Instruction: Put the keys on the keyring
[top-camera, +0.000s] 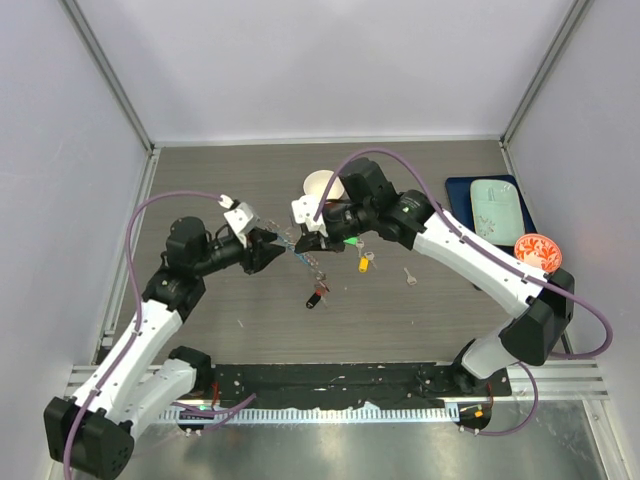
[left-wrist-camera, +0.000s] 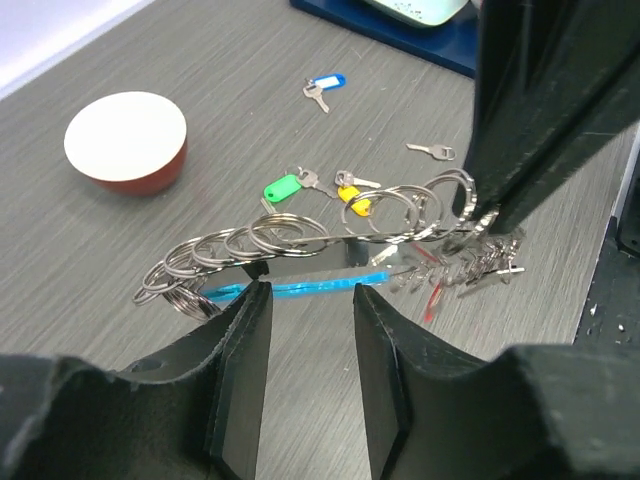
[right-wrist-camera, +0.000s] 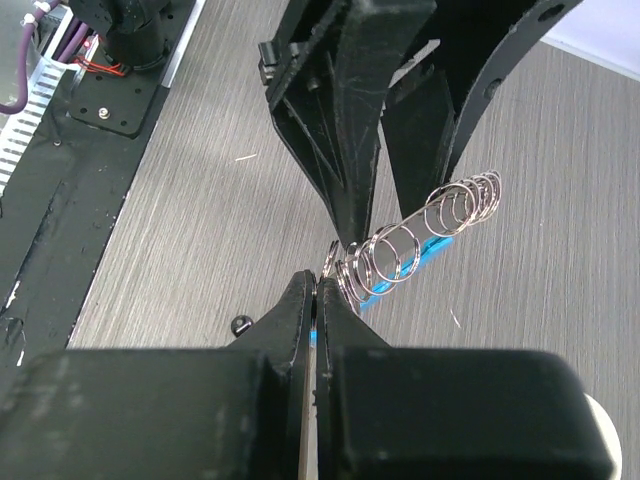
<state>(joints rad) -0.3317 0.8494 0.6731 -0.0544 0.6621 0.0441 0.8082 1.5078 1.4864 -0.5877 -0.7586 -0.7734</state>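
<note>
Firmly, right gripper (right-wrist-camera: 317, 290) pinching keyring (right-wrist-camera: 432, 247), left gripper (left-wrist-camera: 310, 300) parted.

The desk (top-camera: 420, 320) is grey with a fine wood-grain streak. On it the bowl (left-wrist-camera: 125, 140) is white inside and brick-red outside, and the keys (left-wrist-camera: 283, 188) are silver with tags of green, yellow and blue. The keyring (left-wrist-camera: 290, 232) is shiny silver with a bright-blue plastic tag (left-wrist-camera: 300, 288); the left claw (left-wrist-camera: 312, 300) and right claw (right-wrist-camera: 317, 285) are black, the cables (top-camera: 383, 152) purple, and the tray (top-camera: 458, 190) navy under a pale mint plate (top-camera: 495, 208).
</note>
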